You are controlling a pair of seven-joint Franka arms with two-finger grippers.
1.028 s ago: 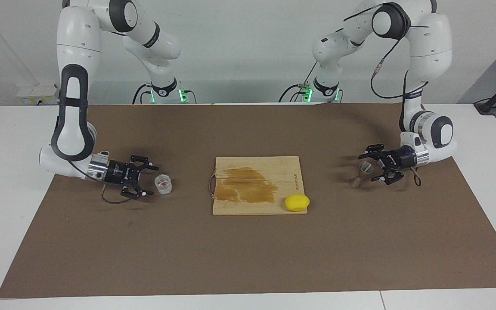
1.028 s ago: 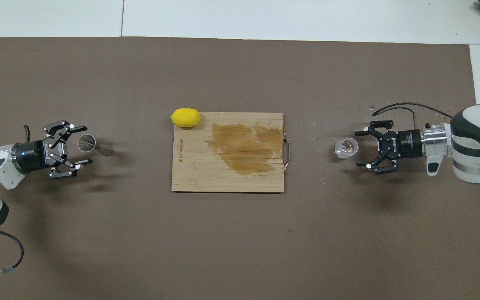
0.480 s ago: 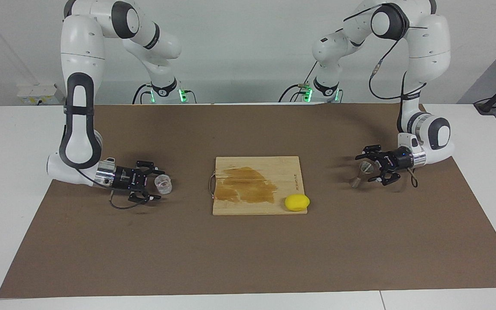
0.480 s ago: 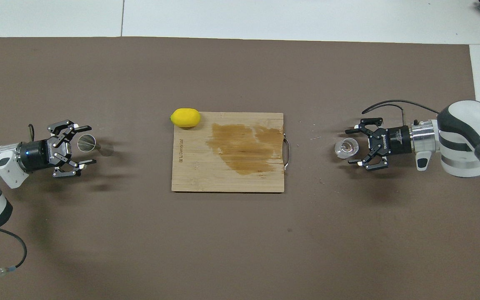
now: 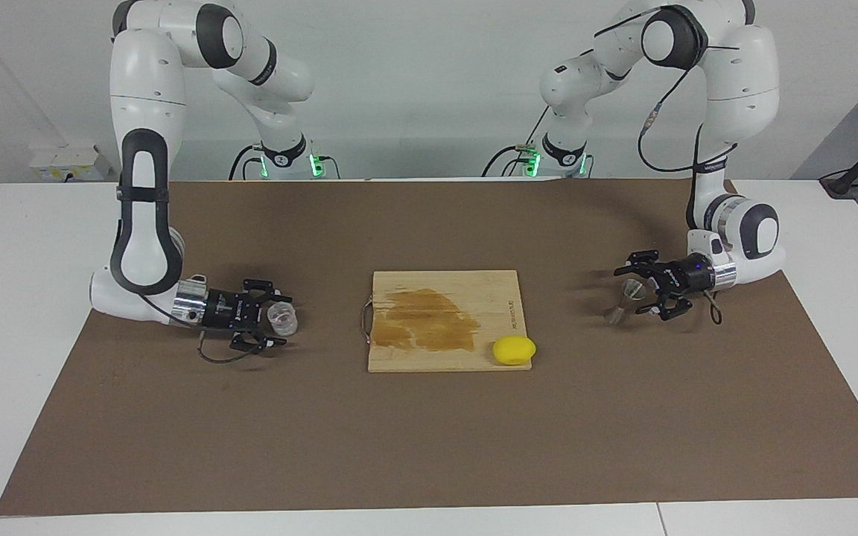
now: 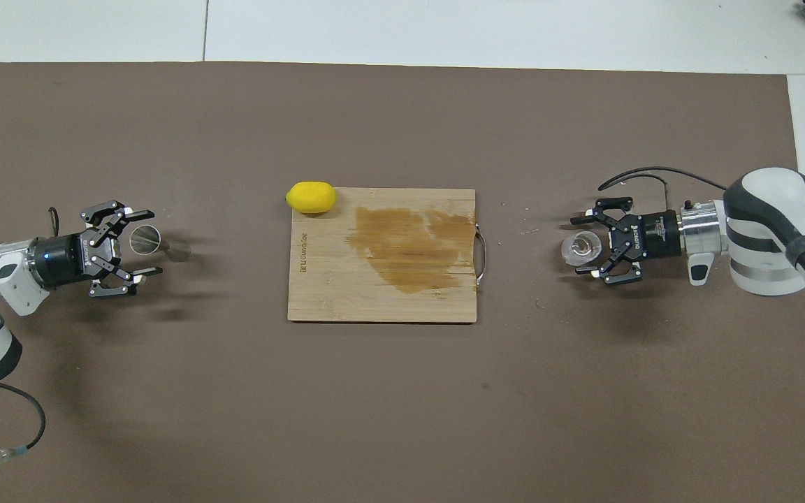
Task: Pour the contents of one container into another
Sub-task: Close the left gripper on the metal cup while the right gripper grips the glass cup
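The small clear glass cup (image 5: 282,318) stands upright on the brown mat toward the right arm's end; it also shows in the overhead view (image 6: 582,246). My right gripper (image 5: 278,321) (image 6: 578,246) lies low and level, open, with one finger on either side of the cup. The grey steel jigger (image 5: 623,298) (image 6: 147,239) stands toward the left arm's end of the mat. My left gripper (image 5: 628,293) (image 6: 149,242) is open and level, with its fingers on either side of the jigger's upper cone.
A wooden cutting board (image 5: 496,298) (image 6: 318,293) with a brown stain and a wire handle lies mid-table between the two containers. A yellow lemon (image 5: 514,351) (image 6: 311,196) sits at the board's corner farther from the robots, toward the left arm's end.
My right gripper has slid forward toward the board until its open fingers flank the glass cup. My left gripper has edged a little further around the jigger. Cup and jigger have not moved.
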